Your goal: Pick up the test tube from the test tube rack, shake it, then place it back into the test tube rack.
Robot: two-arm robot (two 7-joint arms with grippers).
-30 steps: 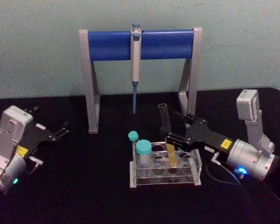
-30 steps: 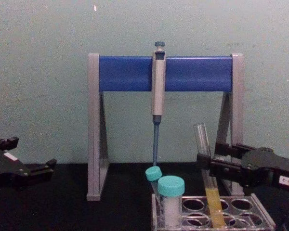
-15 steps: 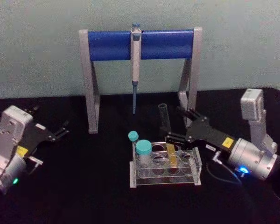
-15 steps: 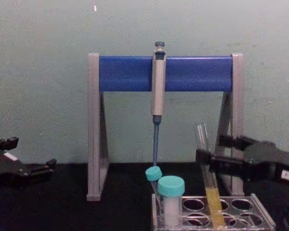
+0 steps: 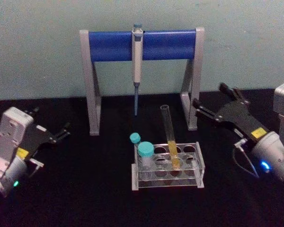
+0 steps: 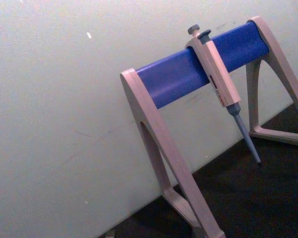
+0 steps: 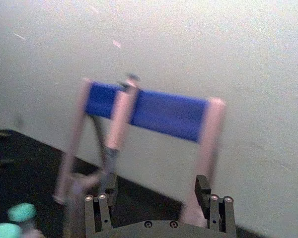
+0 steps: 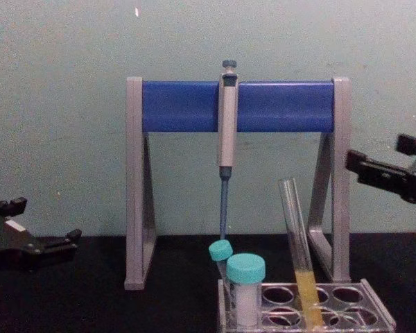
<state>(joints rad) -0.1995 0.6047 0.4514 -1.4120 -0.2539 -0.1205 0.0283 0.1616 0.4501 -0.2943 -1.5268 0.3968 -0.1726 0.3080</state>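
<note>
One test tube stands tilted in the test tube rack, yellow liquid in its lower part, two teal-capped vials in the holes on its left. Right gripper hangs raised, off to the tube's right and well apart from it, fingers spread, nothing between them. Wrist view is smeared, but the gap looks empty. Left gripper rests low at far left, fingers apparently parted. Pipette hangs on its stand behind the rack.

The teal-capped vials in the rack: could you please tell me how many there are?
2: a larger vial at the test tube rack's front left, and a smaller vial just behind it, leaning. None looks hidden.
</note>
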